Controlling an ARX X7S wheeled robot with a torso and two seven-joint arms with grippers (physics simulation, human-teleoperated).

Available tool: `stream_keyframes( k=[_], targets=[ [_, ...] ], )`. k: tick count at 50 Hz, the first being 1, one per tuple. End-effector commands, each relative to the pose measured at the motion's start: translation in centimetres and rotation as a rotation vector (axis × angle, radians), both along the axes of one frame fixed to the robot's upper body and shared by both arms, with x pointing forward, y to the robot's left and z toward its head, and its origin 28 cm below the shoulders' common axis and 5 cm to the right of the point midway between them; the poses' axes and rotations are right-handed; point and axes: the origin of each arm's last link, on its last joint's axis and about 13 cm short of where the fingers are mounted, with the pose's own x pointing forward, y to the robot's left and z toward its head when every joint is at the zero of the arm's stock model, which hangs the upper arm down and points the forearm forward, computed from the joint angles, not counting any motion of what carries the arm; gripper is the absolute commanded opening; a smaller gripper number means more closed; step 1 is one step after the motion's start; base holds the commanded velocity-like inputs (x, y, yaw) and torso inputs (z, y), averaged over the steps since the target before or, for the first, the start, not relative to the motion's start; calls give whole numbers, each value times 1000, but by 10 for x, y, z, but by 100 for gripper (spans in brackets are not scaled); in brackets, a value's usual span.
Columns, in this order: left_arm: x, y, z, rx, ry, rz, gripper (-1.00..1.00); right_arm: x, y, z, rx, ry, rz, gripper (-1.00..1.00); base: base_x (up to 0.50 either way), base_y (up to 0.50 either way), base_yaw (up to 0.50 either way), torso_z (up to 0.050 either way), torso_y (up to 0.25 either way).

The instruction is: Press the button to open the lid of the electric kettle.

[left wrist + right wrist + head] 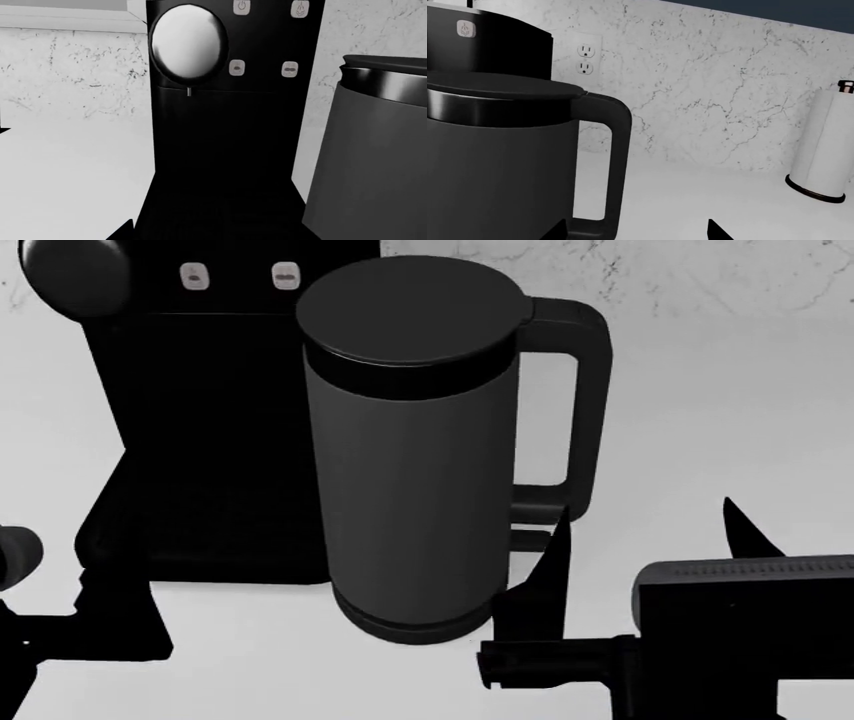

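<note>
The electric kettle is a tall dark grey cylinder standing mid-counter, with its flat black lid shut. Its black loop handle faces right. The button at the handle's upper end is not distinct from the black handle. My right gripper is open and empty, low beside the handle's foot, one finger close to it. In the right wrist view the kettle, lid and handle fill the near side. My left gripper is low in front of the coffee machine, empty.
A boxy black coffee machine with pale oval buttons stands right next to the kettle. A marble backsplash with a wall outlet runs behind. A white paper-towel roll stands far off on the counter.
</note>
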Motion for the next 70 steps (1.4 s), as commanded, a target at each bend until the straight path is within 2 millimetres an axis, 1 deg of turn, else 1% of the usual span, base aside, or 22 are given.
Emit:
stream_keyframes(
  k=[1, 3, 6, 10, 15, 16, 20, 22, 23, 27, 36, 39, 43, 46, 48, 49, 52, 56, 62, 66, 67, 70],
  targets=[
    [-9, 1, -4, -20, 0, 2, 100, -5, -2, 8, 0, -15, -14, 100, 500, 55, 0, 0, 10],
    [-12, 2, -4, -17, 3, 7, 100, -6, -3, 8, 0, -16, -17, 100, 500, 53, 0, 0, 0],
    [-16, 4, 1, -19, -7, 19, 100, -8, -4, 8, -2, -13, -20, 100, 500, 52, 0, 0, 4],
    [-19, 1, 5, -13, -21, 8, 100, -9, -4, 9, -1, -6, -23, 100, 461, 52, 0, 0, 3],
    [-23, 0, 11, -7, -50, -9, 100, -12, -5, 13, 9, -8, -36, 100, 52, 11, 0, 0, 4],
    [-23, 0, 11, -8, -51, -8, 100, -12, -5, 14, 10, -11, -32, 100, 0, 0, 0, 0, 0],
    [-23, -1, 11, -8, -50, -13, 100, -13, -6, 29, 9, -42, -52, 100, 0, 0, 0, 0, 0],
    [-24, -2, 10, -5, -42, -22, 100, -8, -9, 37, -11, -39, -62, 100, 0, 0, 0, 0, 0],
    [-24, -2, 10, -5, -40, -24, 100, -5, -9, 46, -17, -45, -58, 100, 0, 0, 0, 0, 0],
    [-24, -1, 12, -9, -38, -19, 100, 0, -14, 68, -40, -78, -68, 100, 0, 0, 0, 0, 0],
    [-25, 0, 7, -10, -24, -22, 100, 22, -19, 83, -36, -53, -42, 100, 0, 0, 0, 0, 0],
    [-26, 0, 5, -7, -22, -25, 100, 28, -24, 85, -26, -15, -42, 100, 0, 0, 0, 0, 0],
    [-27, 1, 4, -8, -26, -25, 100, 39, -33, 90, 13, 1, -52, 100, 0, 0, 0, 0, 0],
    [-27, 1, 3, -6, -26, -20, 100, 45, -35, 93, 25, 7, -50, 100, 0, 0, 0, 0, 0],
    [-27, 2, 2, -7, -31, -15, 100, 52, -34, 94, 67, 18, -32, 100, 0, 0, 0, 0, 0],
    [-28, 2, 1, -6, -32, -14, 100, 54, -34, 93, 81, 18, -31, -100, 0, 0, 0, 0, 0],
    [-27, 2, -1, -7, -34, -9, 100, 59, -34, 88, 93, 42, -21, -100, 0, 0, 0, 0, 0],
    [-28, 2, -4, -6, -30, -9, 100, 67, -34, 82, 169, 90, 11, -100, 0, 0, 0, 0, 0],
    [-31, 1, -7, -4, -30, -10, 100, 78, -37, 86, 233, 114, 34, -100, 0, 0, 0, 0, 0],
    [-31, 1, -7, -3, -28, -11, 100, 85, -31, 90, 250, 130, 61, -100, 0, 0, 0, 0, 0],
    [-31, 1, -8, -2, -26, -12, 100, 86, -29, 94, 286, 130, 93, -100, 0, 0, 0, 0, 0],
    [-32, 1, -9, -2, -24, -10, 100, 89, -27, 96, 300, 138, 95, -100, 0, 0, 0, 0, 0]
  ],
)
